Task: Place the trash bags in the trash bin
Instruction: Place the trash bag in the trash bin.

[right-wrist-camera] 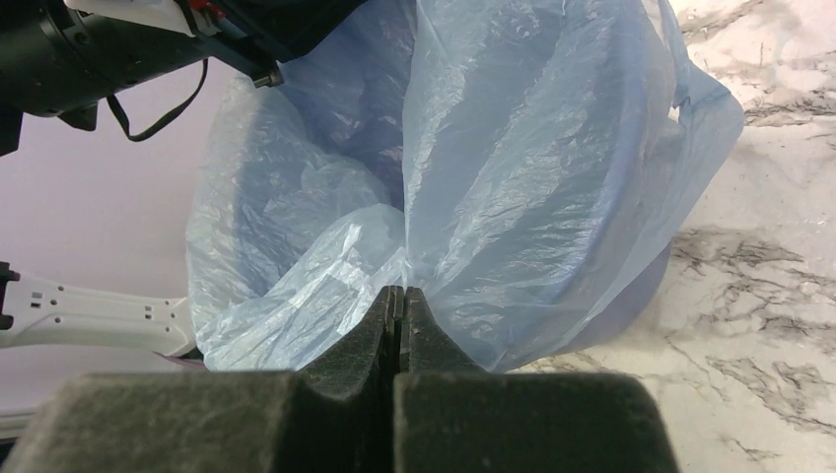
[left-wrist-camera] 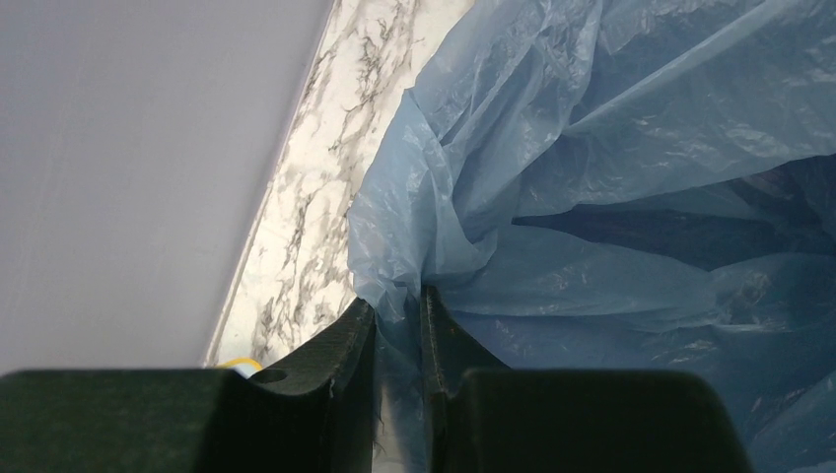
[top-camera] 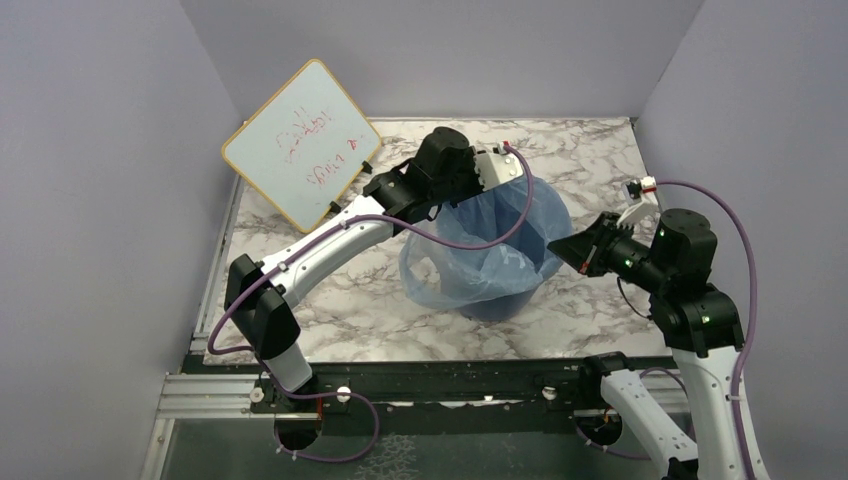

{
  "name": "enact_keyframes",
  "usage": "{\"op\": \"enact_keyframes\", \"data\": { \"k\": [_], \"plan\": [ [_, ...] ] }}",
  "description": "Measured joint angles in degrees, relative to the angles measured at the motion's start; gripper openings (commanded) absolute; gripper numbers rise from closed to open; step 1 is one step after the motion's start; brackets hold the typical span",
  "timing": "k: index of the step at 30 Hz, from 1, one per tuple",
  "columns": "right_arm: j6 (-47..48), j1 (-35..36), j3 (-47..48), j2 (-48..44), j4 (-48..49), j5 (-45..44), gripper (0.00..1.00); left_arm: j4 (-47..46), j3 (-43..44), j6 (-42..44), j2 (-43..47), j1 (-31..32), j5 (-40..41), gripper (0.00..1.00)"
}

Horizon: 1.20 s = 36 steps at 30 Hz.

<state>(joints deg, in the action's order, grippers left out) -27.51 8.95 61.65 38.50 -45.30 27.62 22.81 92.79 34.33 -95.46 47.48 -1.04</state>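
Marbled counter (top-camera: 330, 310), two things on it.
Trash bin (top-camera: 500, 308) just left of the right pincer (top-camera: 553, 247); whiteboard (top-camera: 300, 140) leaning far left.

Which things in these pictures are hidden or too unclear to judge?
- Trash bin: top view, the trash bag covers all but its base.
- Bin's inside: every view, film hides it.
- Right gripper: right wrist view, shut; whether film is pinched cannot be told.
- Whiteboard: top view, red writing too small to read.
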Motion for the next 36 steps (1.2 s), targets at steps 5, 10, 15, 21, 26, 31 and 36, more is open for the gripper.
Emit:
{"op": "enact_keyframes", "data": {
  "k": [5,10,15,21,26,31,36],
  "plan": [
    [-0.1,0.0,0.0,-0.9,-0.5,-1.1,0.01,0.0,0.0,0.0,0.0,0.0,0.0,0.0],
    [-0.7,0.1,-0.3,-3.2,-2.5,-10.0,0.0,0.0,0.0,0.0,0.0,0.0,0.1,0.05],
    [-1.7,0.1,-2.6,-6.6,-3.0,-18.4,0.01,0.0,0.0,-0.4,0.0,0.0,0.1,0.08],
    [-2.5,0.1,-4.8,-4.3,-3.0,-17.2,0.01,-0.2,0.0,-1.0,0.0,0.0,0.5,0.26],
    [-3.3,0.1,-6.5,-6.3,-4.3,-17.9,0.37,0.4,-0.7,-1.8,0.0,0.2,1.2,0.4],
    [-4.1,0.1,-6.4,-9.7,-4.7,-19.2,0.48,1.8,-1.3,-2.6,-0.1,0.2,1.4,0.63],
    [-4.3,0.1,-5.2,-9.5,-4.0,-19.9,0.49,1.6,-1.4,-4.2,0.2,0.1,0.6,0.88]
  ]
}}
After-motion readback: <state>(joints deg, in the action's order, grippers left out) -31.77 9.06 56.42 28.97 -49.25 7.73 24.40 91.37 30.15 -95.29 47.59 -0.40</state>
